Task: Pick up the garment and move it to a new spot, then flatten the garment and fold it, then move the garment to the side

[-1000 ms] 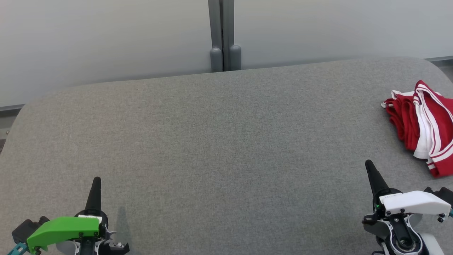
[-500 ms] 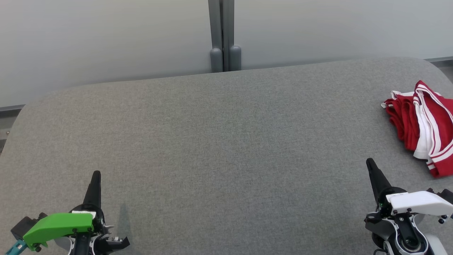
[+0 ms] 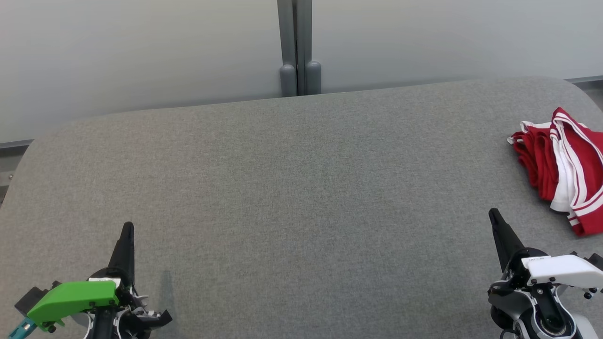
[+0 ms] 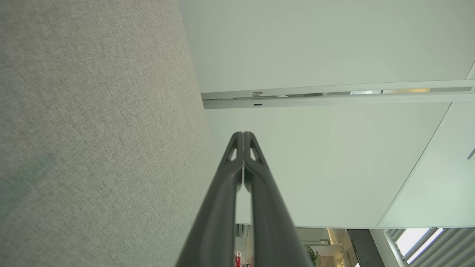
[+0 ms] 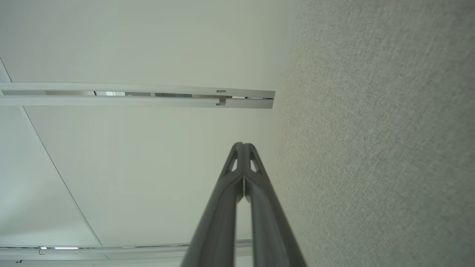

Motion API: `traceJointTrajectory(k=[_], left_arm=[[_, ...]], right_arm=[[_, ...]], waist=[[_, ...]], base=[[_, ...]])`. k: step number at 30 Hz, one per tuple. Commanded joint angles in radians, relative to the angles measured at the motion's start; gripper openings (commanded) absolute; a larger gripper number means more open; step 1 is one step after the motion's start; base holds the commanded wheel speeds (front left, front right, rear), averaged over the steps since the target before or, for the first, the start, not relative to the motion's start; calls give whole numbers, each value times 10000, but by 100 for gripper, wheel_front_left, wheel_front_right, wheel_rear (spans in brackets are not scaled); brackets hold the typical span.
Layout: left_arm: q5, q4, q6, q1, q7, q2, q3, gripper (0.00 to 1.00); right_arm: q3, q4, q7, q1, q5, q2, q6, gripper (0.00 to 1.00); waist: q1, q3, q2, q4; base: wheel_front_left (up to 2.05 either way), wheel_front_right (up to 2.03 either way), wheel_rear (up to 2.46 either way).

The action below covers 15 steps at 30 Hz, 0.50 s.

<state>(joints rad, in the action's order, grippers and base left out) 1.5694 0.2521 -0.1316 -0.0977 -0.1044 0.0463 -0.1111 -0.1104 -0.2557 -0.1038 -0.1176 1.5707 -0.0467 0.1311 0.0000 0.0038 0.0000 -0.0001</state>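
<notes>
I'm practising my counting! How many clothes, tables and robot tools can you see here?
Clothes: 1, the red-and-white garment
Tables: 1, the grey table
Tools: 2, the left tool and the right tool
Total: 4

Head camera sits high, looking forward and down across the grey desk. The pale wall runs along 12 o'clock with its grey post dead centre. Left jaws poke in at 7 o'clock, right jaws at 5.

Over to the left wrist camera: low, a little way above the desk, rolled on its side, sighting along its own jaws toward that wall. Desk on the 9 o'clock side, wall on the 3 o'clock side, the post lying level toward 1.

Right wrist camera mirrors it: desk at 3 o'clock, wall at 9, post toward 10. All three views share the desk's far edge, the wall and the post.
</notes>
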Motion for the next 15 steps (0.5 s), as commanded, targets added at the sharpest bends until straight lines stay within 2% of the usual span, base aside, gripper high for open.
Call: traceJointTrajectory(k=[1,15], left_arm=[[194,-64,17,-163,-62,70,-39,0],[449,-87,17,-156,-136,70,-47,0]], right_arm=[[-38,87,-59,127,193,-61,-6,0],[-54,148,-138,155,438,-63,-7,0]], waist=[[0,-2,0,0],[0,-7,0,1]], base=[[0,0,0],[0,0,0]])
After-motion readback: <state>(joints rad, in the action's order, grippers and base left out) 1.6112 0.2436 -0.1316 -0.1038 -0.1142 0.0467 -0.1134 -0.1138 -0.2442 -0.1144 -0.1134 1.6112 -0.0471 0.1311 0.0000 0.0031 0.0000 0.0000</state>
